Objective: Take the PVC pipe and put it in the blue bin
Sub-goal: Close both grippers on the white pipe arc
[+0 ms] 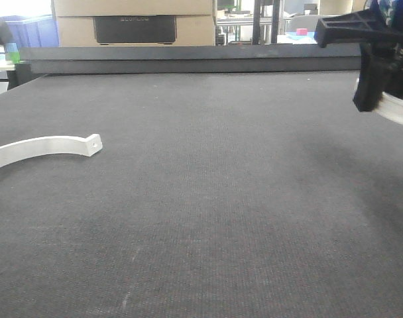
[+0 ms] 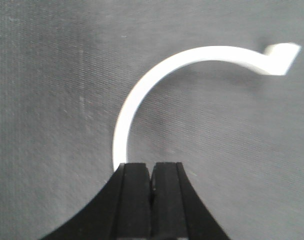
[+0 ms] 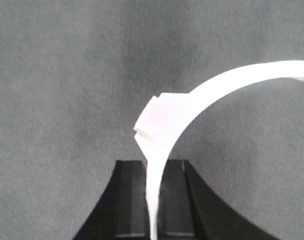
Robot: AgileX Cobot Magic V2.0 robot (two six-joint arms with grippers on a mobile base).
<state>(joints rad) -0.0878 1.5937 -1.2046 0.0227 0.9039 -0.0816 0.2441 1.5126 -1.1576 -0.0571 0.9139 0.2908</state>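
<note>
- The right hand (image 3: 153, 172) is clenched on the PVC pipe (image 3: 167, 120), pinching only the thin strip just below its flat end tab. The rest of the arc hangs free above the surface (image 1: 208, 199). So narrow a hold could let the pipe pivot or slide out during a swing.
- The left hand (image 2: 152, 172) is clenched on nothing, its fingers pressed together. A second PVC pipe (image 1: 49, 144) lies flat on the surface, its near end hidden behind the hand's left finger. Whether they touch I cannot tell, and a careless move may knock it.
- The blue bin (image 1: 32, 31) shows only far behind the surface's back edge, at left. The carry looks long, and the free arc could catch the bin's rim.
</note>
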